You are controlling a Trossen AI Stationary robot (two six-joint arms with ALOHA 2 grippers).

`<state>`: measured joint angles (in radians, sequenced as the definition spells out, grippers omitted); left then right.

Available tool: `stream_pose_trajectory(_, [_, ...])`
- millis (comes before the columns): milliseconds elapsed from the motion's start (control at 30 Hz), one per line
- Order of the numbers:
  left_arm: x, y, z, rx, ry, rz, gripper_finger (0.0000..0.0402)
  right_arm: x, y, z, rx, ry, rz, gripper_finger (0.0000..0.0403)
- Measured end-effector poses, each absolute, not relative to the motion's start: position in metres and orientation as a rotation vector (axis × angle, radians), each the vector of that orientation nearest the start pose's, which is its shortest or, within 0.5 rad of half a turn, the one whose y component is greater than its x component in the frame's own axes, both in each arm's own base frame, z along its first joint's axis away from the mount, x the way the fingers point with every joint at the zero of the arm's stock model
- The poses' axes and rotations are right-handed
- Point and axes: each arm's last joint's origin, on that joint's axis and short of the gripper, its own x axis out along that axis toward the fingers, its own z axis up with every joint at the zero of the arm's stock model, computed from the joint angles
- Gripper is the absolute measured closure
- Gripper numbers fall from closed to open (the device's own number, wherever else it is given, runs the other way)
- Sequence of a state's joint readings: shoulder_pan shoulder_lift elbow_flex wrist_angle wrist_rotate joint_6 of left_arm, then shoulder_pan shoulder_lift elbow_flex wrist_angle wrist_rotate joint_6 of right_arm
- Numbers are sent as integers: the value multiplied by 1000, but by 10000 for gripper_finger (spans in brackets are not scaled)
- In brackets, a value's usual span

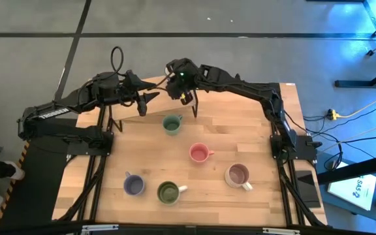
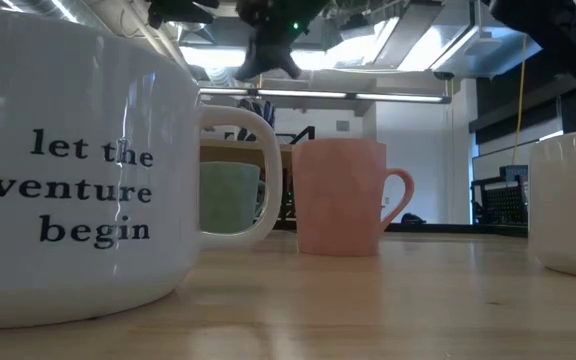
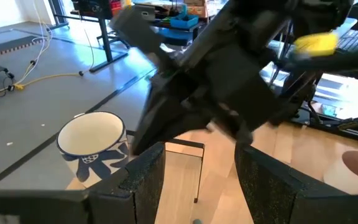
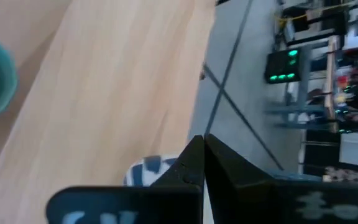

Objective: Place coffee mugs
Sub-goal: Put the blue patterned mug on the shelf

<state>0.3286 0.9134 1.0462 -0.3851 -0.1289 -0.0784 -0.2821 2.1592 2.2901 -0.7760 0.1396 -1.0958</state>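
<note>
Five coffee mugs stand upright on the wooden table [image 1: 240, 130]: teal-green [image 1: 172, 123], pink [image 1: 200, 153], pale with a brown inside [image 1: 238, 175], lavender-blue [image 1: 134, 185] and green with a white handle [image 1: 169, 192]. A white mug with a blue pattern [image 3: 92, 146] stands near the table's far edge; the right arm hides it in the high view. My right gripper [image 4: 201, 155] is shut and hangs above and just beside that mug [image 4: 146, 171], holding nothing. My left gripper [image 3: 197, 186] waits open over the far side, just left of the middle, facing the right one.
In the low view the white-handled mug [image 2: 68, 170], lettered "let the adventure begin", fills the near left, with the pink mug [image 2: 340, 195] behind it. Bare wood lies between the teal-green mug and the black rails to its left and right. Grey floor surrounds the table.
</note>
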Motion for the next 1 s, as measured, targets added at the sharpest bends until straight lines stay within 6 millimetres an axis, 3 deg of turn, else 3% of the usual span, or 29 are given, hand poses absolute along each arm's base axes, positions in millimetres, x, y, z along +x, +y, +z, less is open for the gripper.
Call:
stream_pose_trajectory(233, [168, 62, 383, -98, 223, 494, 214, 469, -142, 342, -1017, 830, -51, 403])
stream_pose_trajectory(733, [162, 61, 383, -96, 238, 511, 214, 458, -169, 339, -1004, 952, -166, 403])
stream_pose_trajectory(1000, [162, 61, 382, -96, 244, 510, 214, 455, -162, 333, -989, 1012, -103, 403])
